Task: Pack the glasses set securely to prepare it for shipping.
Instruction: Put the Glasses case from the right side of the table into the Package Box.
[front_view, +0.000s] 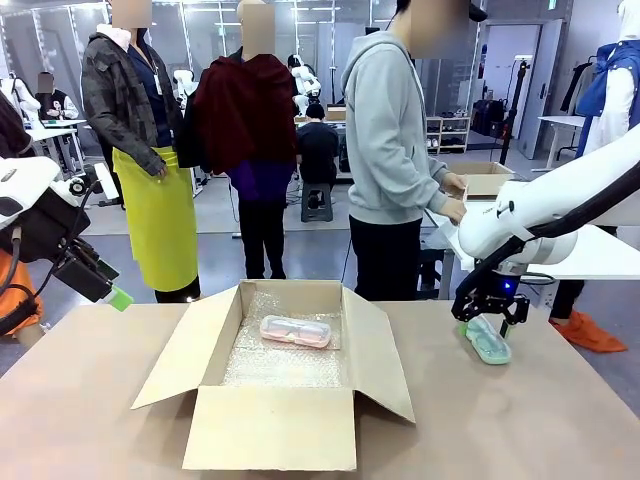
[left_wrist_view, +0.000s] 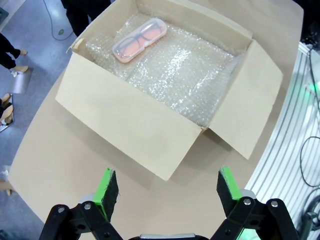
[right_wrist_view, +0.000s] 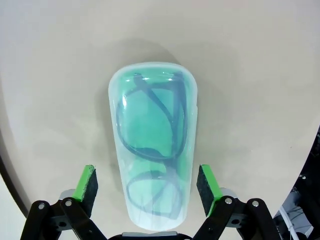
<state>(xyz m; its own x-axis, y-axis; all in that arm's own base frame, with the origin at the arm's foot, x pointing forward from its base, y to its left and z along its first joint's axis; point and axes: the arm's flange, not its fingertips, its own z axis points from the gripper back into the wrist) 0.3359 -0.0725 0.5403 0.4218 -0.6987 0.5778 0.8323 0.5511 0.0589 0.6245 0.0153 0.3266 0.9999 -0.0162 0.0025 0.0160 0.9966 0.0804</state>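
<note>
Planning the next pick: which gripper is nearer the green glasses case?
Right. The right gripper hangs directly over the green case, jaws open either side; the left gripper hovers beyond the box, far off.

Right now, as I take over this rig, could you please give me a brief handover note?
Left claw: open, empty, above the table beside the box.
Right claw: open, straddling the mint green case, which lies flat on the table; the pads are clear of it on both sides.
Done: pink case lies in the box on the bubble wrap.
Left: grasp the mint green case, place it in the box, then probably cover and close; the flaps stand open.
</note>
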